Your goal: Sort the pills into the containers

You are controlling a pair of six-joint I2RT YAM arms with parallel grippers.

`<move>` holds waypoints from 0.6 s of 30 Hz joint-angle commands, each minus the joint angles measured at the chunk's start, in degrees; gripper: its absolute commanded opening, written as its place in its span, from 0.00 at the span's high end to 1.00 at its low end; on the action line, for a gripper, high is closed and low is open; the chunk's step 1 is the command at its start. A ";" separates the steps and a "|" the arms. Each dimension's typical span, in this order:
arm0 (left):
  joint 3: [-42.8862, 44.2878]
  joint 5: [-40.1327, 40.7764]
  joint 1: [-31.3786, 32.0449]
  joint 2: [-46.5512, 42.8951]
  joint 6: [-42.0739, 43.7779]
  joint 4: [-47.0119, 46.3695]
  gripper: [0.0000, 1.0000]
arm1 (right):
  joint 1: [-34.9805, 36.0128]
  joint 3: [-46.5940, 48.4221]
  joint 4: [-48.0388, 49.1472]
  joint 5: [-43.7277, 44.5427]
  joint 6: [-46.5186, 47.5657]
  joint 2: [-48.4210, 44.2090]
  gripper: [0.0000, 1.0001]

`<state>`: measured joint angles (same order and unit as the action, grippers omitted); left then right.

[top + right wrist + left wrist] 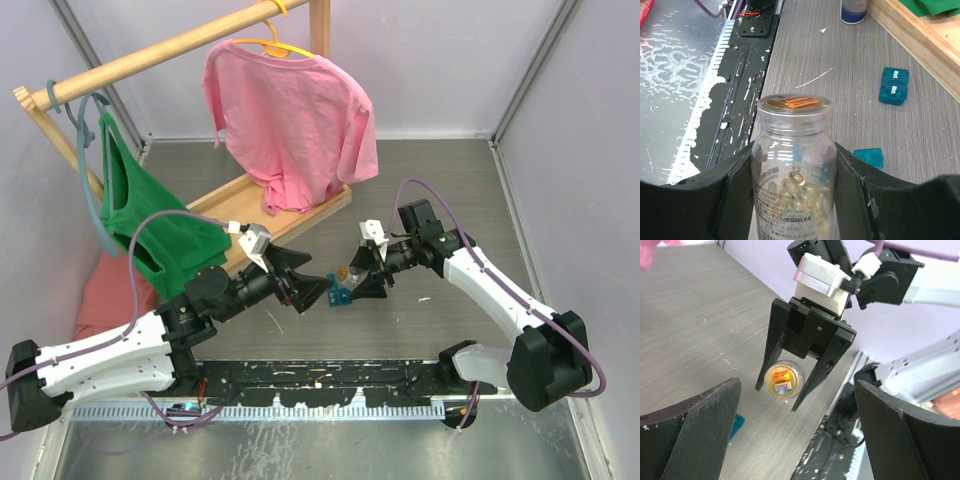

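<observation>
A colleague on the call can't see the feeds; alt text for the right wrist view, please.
The right gripper holds a clear, capped pill bottle between its fingers, pale yellow capsules inside. Beyond it on the table lie a teal pill box lettered on its two lids and, nearer, a smaller teal piece; a white-and-blue bottle stands at the top edge.

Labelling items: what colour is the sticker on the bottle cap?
Orange; pill bottle sticker shows best in the right wrist view.

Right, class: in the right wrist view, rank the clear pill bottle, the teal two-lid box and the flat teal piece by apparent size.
1. Clear plastic pill bottle, nearest the camera.
2. Teal two-lid plastic box.
3. Flat teal plastic piece, only slightly smaller; close call.
</observation>
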<state>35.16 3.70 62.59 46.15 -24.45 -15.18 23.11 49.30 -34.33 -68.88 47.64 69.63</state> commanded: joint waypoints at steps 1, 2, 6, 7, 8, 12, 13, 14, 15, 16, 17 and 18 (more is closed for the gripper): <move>-2.34 3.86 -0.18 2.09 -14.06 -10.45 0.02 | -0.15 2.23 0.66 -0.99 -0.58 -0.38 0.99; -1.40 4.39 -0.12 3.17 -15.41 -9.60 0.02 | -0.11 2.21 0.66 -0.99 -0.53 -0.44 0.99; 5.49 12.05 1.87 8.98 -18.05 1.13 0.04 | -0.18 2.24 0.66 -0.75 -0.58 -0.52 0.99; 7.72 14.17 2.41 10.52 -18.28 4.82 0.06 | -0.16 2.29 0.66 -0.78 -0.59 -0.55 0.99; 9.47 15.72 2.79 11.80 -18.47 7.82 0.10 | -0.12 2.22 0.66 -0.81 -0.59 -0.58 0.99; 13.79 16.75 3.14 16.53 -19.90 13.65 0.21 | -0.16 2.29 0.57 -0.86 -0.60 -0.72 0.99; 14.19 16.40 3.20 17.22 -20.13 13.57 0.23 | -0.14 2.29 0.57 -0.89 -0.61 -0.67 0.99; 14.50 16.16 3.24 17.84 -20.30 13.37 0.25 | -0.13 2.29 0.58 -0.90 -0.59 -0.65 0.99; 14.78 15.95 3.34 18.36 -20.43 13.36 0.27 | -0.09 2.29 0.58 -0.88 -0.60 -0.67 0.99; 15.05 15.55 3.33 18.81 -20.46 13.38 0.28 | -0.11 2.30 0.58 -0.90 -0.61 -0.71 0.99; 15.35 15.39 3.40 19.13 -20.51 13.54 0.29 | -0.13 2.29 0.55 -0.90 -0.59 -0.72 0.99; 15.66 15.23 3.49 19.41 -20.59 13.70 0.30 | -0.10 2.29 0.57 -0.88 -0.63 -0.71 0.99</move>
<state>48.01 17.21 65.67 64.66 -43.64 -3.18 23.11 49.30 -34.33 -68.73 47.64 69.63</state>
